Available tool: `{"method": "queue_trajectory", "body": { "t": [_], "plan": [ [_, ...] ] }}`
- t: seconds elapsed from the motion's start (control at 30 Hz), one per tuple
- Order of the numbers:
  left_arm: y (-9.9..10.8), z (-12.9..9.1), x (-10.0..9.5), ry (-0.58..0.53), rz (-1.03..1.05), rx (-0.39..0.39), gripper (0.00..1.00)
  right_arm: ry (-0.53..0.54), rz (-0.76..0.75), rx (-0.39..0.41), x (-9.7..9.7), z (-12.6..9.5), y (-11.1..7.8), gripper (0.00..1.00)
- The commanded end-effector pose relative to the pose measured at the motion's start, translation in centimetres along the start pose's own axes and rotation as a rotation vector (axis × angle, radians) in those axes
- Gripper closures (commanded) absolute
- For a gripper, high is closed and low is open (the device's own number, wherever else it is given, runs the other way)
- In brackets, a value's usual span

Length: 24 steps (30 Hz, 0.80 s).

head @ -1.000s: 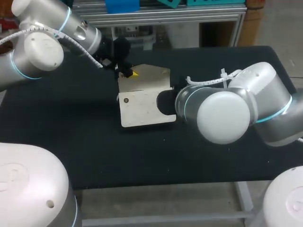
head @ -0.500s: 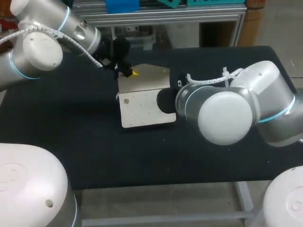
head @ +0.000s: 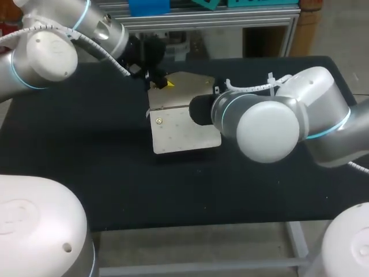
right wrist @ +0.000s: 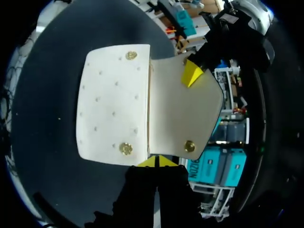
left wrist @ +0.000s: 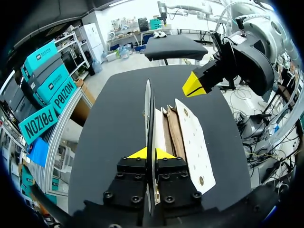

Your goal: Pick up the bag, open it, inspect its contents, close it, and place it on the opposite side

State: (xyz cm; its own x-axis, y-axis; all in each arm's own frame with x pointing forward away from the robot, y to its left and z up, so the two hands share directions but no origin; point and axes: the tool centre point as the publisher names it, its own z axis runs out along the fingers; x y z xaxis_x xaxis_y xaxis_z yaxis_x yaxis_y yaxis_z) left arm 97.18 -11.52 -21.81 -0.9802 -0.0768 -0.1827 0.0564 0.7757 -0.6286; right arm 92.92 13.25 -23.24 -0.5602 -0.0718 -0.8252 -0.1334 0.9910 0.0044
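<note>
A white bag [head: 184,130] is held open above the middle of the black table [head: 86,161], its beige flap [head: 185,89] folded back toward the far side. My left gripper [left wrist: 151,153] is shut on the flap's edge, which runs edge-on between its yellow tips; in the head view it [head: 163,83] sits at the flap's far left corner. My right gripper [right wrist: 156,161] is shut on the bag's [right wrist: 114,109] side edge by the fold, beside two brass snaps. The head view hides its tips behind its own wrist [head: 202,109]. The left wrist view shows brown inner layers [left wrist: 172,133].
Black tabletop [head: 277,190] surrounds the bag on all sides. My right arm's large elbow [head: 268,130] hangs over the table to the right of the bag. Nothing lies on the table.
My right gripper has shut at the bag's side edge. The bag and both grippers have shifted a little to the right and toward the far side.
</note>
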Motion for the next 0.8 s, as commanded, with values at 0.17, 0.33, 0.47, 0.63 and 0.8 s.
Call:
{"method": "queue_trajectory", "body": {
  "t": [0.17,0.33,0.47,0.63,0.8],
  "plan": [
    [0.1,1.1,-0.3,0.041,0.001,0.039,1.00,-0.126,0.013,-0.071,-0.8,3.7,0.6,1.00],
    [-0.3,1.5,-0.6,0.050,0.001,0.048,1.00,-0.121,0.014,-0.101,-1.1,4.6,1.3,1.00],
    [-0.5,1.6,-0.9,0.050,-0.002,0.053,1.00,-0.108,0.012,-0.114,-1.0,5.1,1.7,1.00],
    [-0.7,1.6,-0.9,0.047,-0.002,0.063,1.00,-0.068,0.002,-0.111,-0.5,6.2,2.3,1.00],
    [-1.0,1.2,-1.0,0.042,0.002,0.086,1.00,-0.035,-0.005,-0.102,0.3,6.9,2.3,1.00]
  ]
}}
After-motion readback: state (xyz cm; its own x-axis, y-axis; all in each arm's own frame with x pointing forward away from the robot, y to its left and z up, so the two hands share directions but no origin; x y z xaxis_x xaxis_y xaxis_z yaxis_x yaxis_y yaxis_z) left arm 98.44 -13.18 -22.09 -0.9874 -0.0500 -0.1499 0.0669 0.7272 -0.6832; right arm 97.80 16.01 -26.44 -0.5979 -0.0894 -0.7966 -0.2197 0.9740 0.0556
